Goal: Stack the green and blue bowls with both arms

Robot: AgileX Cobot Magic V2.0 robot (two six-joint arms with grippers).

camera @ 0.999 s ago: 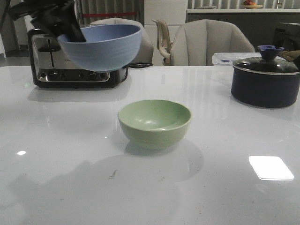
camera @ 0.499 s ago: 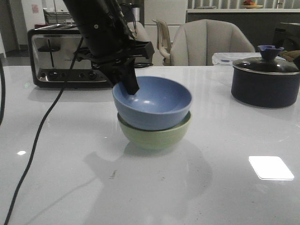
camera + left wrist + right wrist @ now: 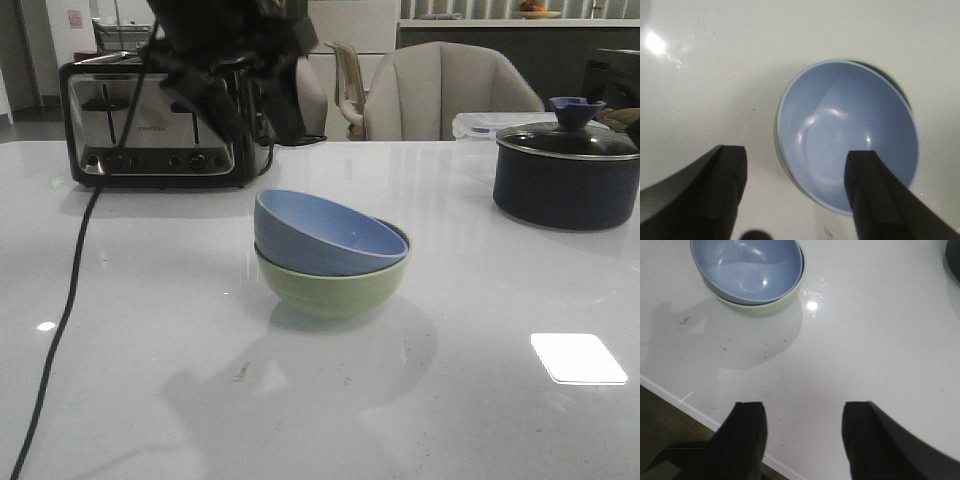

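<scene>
Cable (image 3: 60, 300) trails down the left side of the front view, hanging from the left arm, which is raised above and behind the bowls. Behind it a toaster (image 3: 150, 125) stands at the back left of the bench (image 3: 480, 420), well apart from the work. The left gripper (image 3: 240, 110) hangs above the stack, and in the left wrist view its fingers (image 3: 875, 195) are spread wide with nothing between them, pointing down over the blue bowl (image 3: 325, 235); that fits a hand that has let go and needs clearance from the rim.

At the middle of the bench the blue bowl sits inside the green bowl (image 3: 335, 285), but tilted: its left edge rides high and its right edge drops to the green rim. Judging from that, the nesting is done but not settled, and a nudge could level it.

Further right, a dark pot (image 3: 565, 170) with a lid stands well apart and plays no part here. The right gripper (image 3: 802, 435) does not show in the front view; its wrist view shows its fingers (image 3: 745, 440) spread and empty near the bench's front edge, the stacked bowls far off, so it seems parked out of the way.
</scene>
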